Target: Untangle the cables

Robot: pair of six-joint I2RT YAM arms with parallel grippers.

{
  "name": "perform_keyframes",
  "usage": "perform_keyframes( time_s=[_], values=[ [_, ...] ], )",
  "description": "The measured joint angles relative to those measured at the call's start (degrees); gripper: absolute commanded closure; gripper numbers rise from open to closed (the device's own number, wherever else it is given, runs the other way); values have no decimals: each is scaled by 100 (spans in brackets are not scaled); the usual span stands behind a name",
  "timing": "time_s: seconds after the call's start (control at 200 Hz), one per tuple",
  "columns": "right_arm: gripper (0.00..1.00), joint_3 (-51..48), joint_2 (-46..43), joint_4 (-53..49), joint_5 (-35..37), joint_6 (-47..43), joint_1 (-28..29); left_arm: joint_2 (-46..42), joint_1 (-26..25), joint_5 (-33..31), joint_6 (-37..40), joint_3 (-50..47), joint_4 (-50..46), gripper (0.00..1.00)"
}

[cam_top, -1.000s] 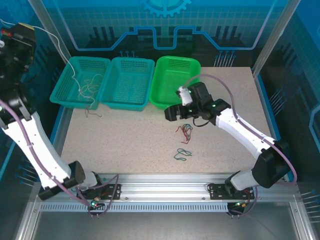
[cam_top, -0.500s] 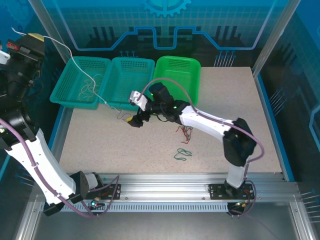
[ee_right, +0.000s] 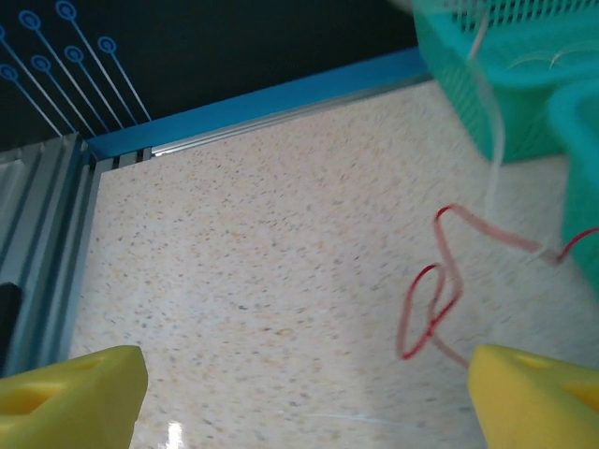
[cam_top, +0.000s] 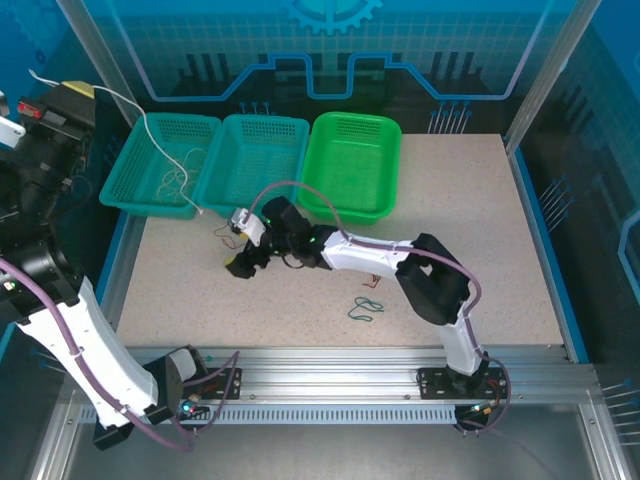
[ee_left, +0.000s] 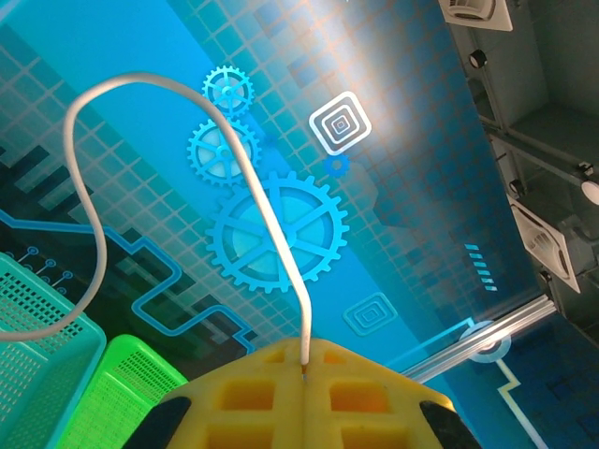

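Top view: left pincer (cam_top: 76,92) is high at upper left. A white cable (cam_top: 150,130) runs from it down past the front rim of the leftmost teal basket (cam_top: 118,178). The left wrist view adds the grip: yellow pads (ee_left: 253,393) together, clamped on that cable. Right pincer (cam_top: 240,262) sits low over the counter (cam_top: 450,200), left of centre, fingers wide apart. The right wrist view adds a red cable (ee_right: 435,299) looped on the counter between them. A green loop (cam_top: 365,308) lies at lower centre. 1 s ago the right pincer was by the green basket (cam_top: 350,125); it has swung left. The white cable's end has left the basket.
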Motion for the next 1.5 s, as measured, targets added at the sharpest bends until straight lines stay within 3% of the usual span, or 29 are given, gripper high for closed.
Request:
perform_keyframes(
  time_s=[0.175,0.25,0.285,0.435,0.62,0.88,1.025,1.236,1.496],
  values=[
    [12,-63,463,581,188,1156,-22,-4,0,26,-44,0,0,100],
    [20,85,715,627,256,1443,-50,-4,0,28,-42,-7,0,100],
    [31,205,841,629,280,1558,-50,-4,0,26,-42,-11,0,100],
    [100,533,1158,625,280,1880,-76,-4,0,22,-42,-11,-4,100],
    [100,-162,772,721,188,1875,-205,61,0,-212,109,59,-131,100],
    [100,-2645,-1515,568,-179,1040,-511,1158,7,-1102,861,1458,-164,100],
    [100,-3606,-2461,490,-142,826,-793,1692,46,-1582,1108,1668,138,100],
    [100,-4513,-2994,79,101,890,-1200,2457,79,-1875,1191,1731,767,100],
    [100,-4944,-3436,-391,459,1314,-1523,3062,87,-1897,1307,1834,1176,100]
  ],
)
